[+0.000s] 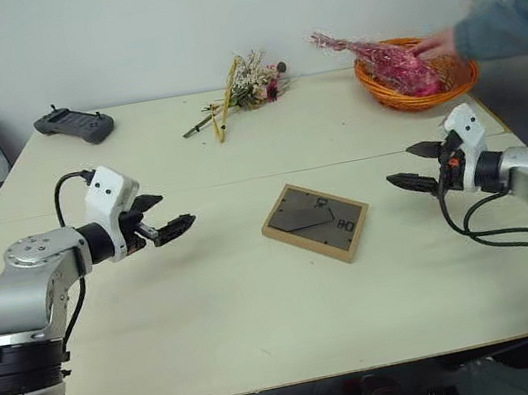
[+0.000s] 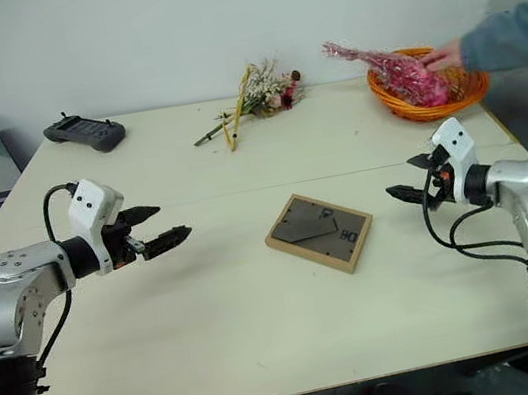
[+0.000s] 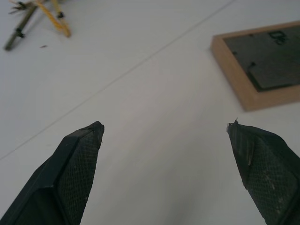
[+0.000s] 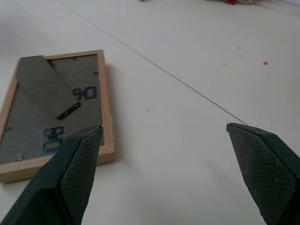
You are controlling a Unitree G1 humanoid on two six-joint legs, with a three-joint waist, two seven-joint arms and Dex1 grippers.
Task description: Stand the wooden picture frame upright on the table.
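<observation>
The left pincer [image 1: 161, 216] is wide open and holds nothing. It hangs above the big pale cream table [image 1: 212, 308], well to the left of the small light-wood picture frame [image 1: 315, 221]. The right pincer [image 1: 419, 165] is wide open too, holding nothing, on the frame's right side. The frame lies flat near the middle of the table, its dark grey back facing up. Far behind the frame, a person's hand [image 1: 434, 44] touches an orange woven basket [image 1: 419, 90].
</observation>
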